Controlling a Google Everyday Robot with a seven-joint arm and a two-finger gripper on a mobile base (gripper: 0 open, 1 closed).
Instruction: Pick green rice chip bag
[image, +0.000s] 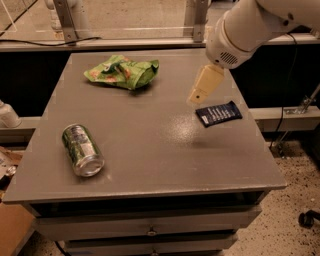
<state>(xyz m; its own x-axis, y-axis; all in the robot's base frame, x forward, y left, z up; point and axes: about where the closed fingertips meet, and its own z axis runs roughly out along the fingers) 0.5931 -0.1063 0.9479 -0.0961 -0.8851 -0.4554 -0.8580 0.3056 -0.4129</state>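
The green rice chip bag (122, 72) lies crumpled at the far left-centre of the grey table (150, 150), bright light green with orange-tan chip pictures. My gripper (204, 85) hangs from the white arm above the table's right half, to the right of the bag and clear of it, just above and left of the dark blue wrapper. It holds nothing that I can see.
A shiny green-and-silver drink can (82, 149) lies on its side at the front left. A small flat dark blue wrapper (218, 113) lies at the right. A glass rail with metal posts (65, 22) runs behind the table. Drawers sit below the front edge.
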